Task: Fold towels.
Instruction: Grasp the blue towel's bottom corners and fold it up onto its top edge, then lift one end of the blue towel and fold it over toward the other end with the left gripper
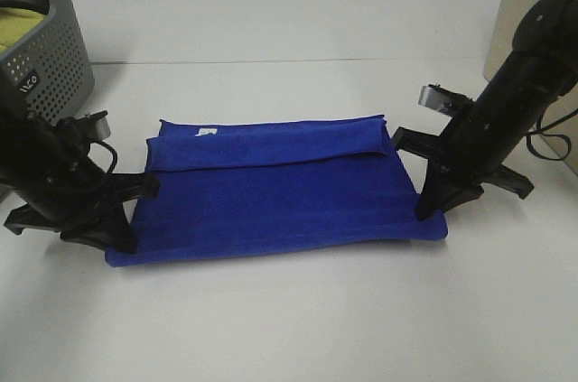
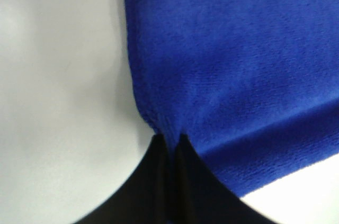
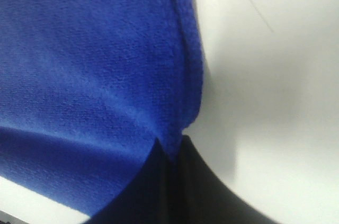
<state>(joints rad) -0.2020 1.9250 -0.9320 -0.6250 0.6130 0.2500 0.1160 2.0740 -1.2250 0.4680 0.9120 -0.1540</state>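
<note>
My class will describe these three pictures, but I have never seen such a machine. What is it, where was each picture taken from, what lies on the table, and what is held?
It is a robot with two black arms, each ending in a pair of jaws. The wide picture comes from a camera mounted high over the white table; the two close-ups come from cameras on the arms' wrists. A blue towel lies flat, its far edge folded over, a small white tag showing there. The left arm and the right arm each have their jaws shut on the towel's edge by a near corner, as the close-ups show. At the far left stands a grey basket with a yellow-green cloth inside.
</note>
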